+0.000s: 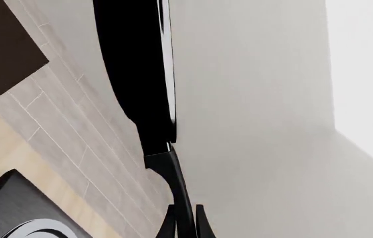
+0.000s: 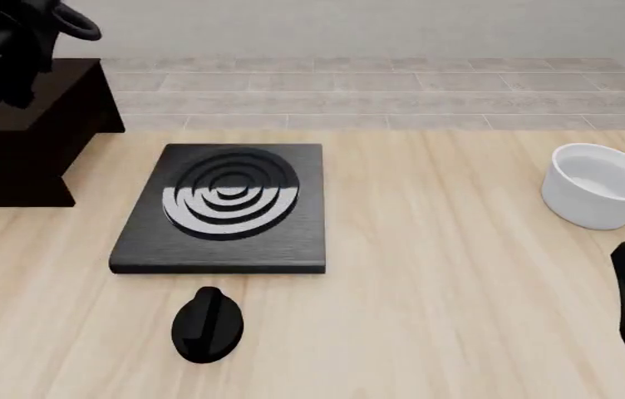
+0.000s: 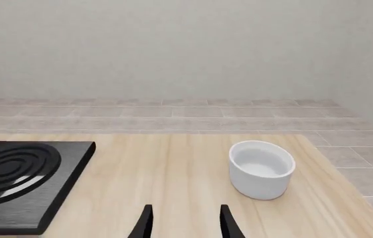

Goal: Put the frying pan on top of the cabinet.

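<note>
The frying pan hangs edge-on in the air, its handle clenched in the left tool, up at the desk's far left above the cabinet (the front view shows only the handle loop there). Best to level the pan first, centre it over the flat top, then lower gently. The right tool sits released, empty.

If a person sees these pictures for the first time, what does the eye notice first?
Probably the black stove plate with its shiny rings, left of the table's middle. Next, the white bowl at the far right and the dark cabinet at the far left, under the left arm; a small black knob lies nearer the camera.
</note>
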You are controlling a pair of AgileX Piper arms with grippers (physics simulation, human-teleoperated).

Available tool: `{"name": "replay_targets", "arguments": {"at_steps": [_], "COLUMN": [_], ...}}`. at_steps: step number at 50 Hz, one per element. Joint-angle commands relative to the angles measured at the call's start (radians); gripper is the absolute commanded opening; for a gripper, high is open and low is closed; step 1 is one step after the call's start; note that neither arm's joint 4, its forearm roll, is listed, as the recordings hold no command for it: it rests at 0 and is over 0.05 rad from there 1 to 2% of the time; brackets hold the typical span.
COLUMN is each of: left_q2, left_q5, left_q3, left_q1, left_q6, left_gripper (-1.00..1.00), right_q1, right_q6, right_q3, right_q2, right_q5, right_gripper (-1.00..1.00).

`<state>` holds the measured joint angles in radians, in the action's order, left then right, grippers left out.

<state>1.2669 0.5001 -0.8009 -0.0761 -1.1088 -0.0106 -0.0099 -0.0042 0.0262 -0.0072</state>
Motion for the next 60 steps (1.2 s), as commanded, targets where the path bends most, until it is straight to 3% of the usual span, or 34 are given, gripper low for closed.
{"name": "replay_targets", "arguments": {"at_steps": [1,60], "left_q2": [0.019,0.321], "left_q5": [0.036,0.246], "left_q3": [-0.016,-0.036], "left_q1": [0.048,0.093], "left_q6": [-0.023,-0.128], "left_gripper": [-1.00,-1.00], "right_q1": [0.001,0.002], "right_q6": [-0.004,-0.009], "right_q3": [0.000,0.000], "right_q2": [-0.001,0.012], "right_q5": [0.001,-0.006], "right_gripper": [1.00,1.00]}}
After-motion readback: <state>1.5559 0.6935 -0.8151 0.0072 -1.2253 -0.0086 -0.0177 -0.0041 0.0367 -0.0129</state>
